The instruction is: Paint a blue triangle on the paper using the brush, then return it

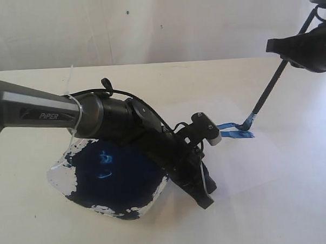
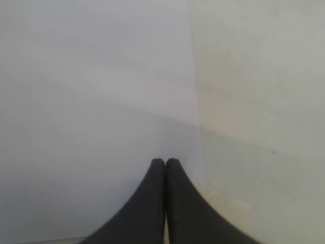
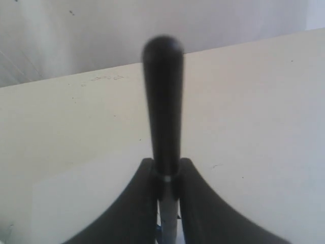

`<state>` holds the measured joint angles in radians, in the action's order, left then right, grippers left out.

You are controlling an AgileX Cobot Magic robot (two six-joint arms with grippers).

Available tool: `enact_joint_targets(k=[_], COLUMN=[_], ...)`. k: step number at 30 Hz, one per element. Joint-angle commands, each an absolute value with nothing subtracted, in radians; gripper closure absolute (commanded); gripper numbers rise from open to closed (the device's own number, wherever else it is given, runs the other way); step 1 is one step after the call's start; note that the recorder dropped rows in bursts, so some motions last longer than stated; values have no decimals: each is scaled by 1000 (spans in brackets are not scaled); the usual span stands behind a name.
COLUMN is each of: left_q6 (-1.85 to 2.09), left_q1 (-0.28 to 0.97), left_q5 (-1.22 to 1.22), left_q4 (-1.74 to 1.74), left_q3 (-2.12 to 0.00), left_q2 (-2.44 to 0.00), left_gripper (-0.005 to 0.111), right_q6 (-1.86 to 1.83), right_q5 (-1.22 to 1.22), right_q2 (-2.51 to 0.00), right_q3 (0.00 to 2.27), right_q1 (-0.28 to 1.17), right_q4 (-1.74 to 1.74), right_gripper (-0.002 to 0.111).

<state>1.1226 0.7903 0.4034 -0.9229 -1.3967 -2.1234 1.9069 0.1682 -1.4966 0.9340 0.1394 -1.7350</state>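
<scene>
Your right jaws pinch the brush [image 1: 270, 90] tilted so its tip meets the triangle [image 1: 236, 129]; left jaws, pressed together, likely pin the paper [image 1: 262, 166].

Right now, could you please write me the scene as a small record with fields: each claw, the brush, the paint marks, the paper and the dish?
right claw: shut on the brush, which it holds tilted
brush tip: down at the blue strokes
blue triangle: on the paper, partly hidden by the left arm
left claw: shut, empty, low over the paper near its edge
paint dish: beside the paper, below the left arm, holds dark blue paint
</scene>
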Motion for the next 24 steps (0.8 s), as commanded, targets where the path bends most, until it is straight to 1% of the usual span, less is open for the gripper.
enact_joint_targets(k=[1,24], left_q6=[1126,1126], left_q1=[790,790], left_q5=[423,423], left_q4=[-935,-935], left_q3=[-1396,-1396], left_q2=[-2124,-2124], left_gripper=[107,107], right_q6=[1911,1923], right_q5=[134,134], right_q2=[-1467,-1438], right_q3=[915,881], right_q1=[140,140], right_q4=[-1744,-1744], right_gripper=[108,108])
